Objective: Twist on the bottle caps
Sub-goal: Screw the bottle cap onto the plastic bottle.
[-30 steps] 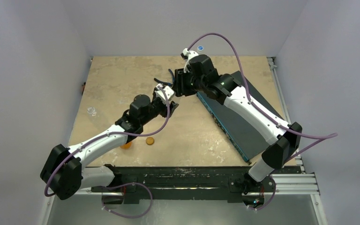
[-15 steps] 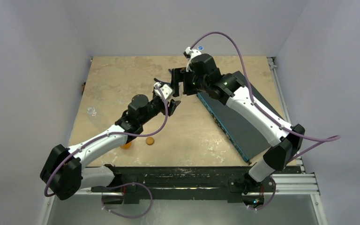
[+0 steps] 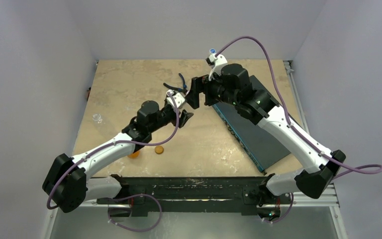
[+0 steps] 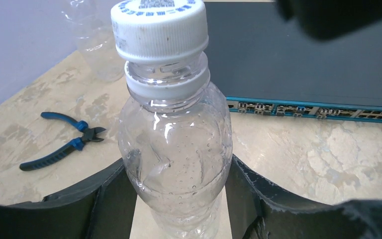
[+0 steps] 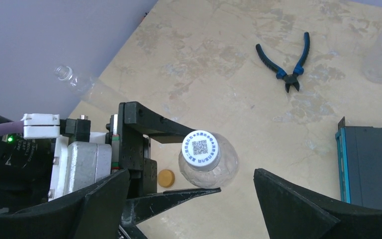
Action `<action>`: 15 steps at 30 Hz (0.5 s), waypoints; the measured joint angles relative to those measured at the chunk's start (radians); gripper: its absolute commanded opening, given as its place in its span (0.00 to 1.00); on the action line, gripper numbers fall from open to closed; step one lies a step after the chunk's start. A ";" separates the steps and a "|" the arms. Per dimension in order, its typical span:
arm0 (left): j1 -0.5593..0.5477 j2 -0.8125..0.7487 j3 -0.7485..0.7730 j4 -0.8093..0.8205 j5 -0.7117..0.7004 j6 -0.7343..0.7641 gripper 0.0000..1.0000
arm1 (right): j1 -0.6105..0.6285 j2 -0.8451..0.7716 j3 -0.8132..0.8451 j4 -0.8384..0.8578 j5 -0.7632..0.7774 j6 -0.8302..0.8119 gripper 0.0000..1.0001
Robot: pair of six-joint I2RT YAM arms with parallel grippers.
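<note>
My left gripper is shut on the body of a clear bottle and holds it upright above the table. A white bottle cap with blue print sits on the bottle's neck. From the right wrist view that cap shows from above, with my right gripper open wide around it and touching nothing. In the top view the right gripper hovers just behind the left gripper. An orange-brown cap lies flat beside a small orange bottle, which is partly hidden by the left arm.
Blue-handled pliers lie at the back. A dark network switch with a teal edge fills the right side. One clear uncapped bottle stands near the left edge. Another clear bottle stands at the back.
My right gripper has opened wide, come off the white cap and drawn back to the right. My left gripper has kept its hold on the bottle and stayed in place.
</note>
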 measured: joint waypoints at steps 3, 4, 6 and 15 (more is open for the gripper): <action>0.008 -0.001 0.000 -0.022 0.045 -0.005 0.00 | -0.001 -0.019 -0.018 0.013 -0.005 -0.034 0.99; 0.012 -0.001 0.000 -0.029 0.063 -0.006 0.00 | -0.002 -0.024 -0.024 0.019 -0.011 -0.047 0.99; 0.027 -0.005 0.000 -0.048 0.108 -0.014 0.00 | -0.013 -0.036 -0.039 0.033 -0.032 -0.068 0.96; 0.147 -0.071 0.000 -0.113 0.346 -0.052 0.00 | -0.140 -0.114 -0.143 0.150 -0.364 -0.164 0.73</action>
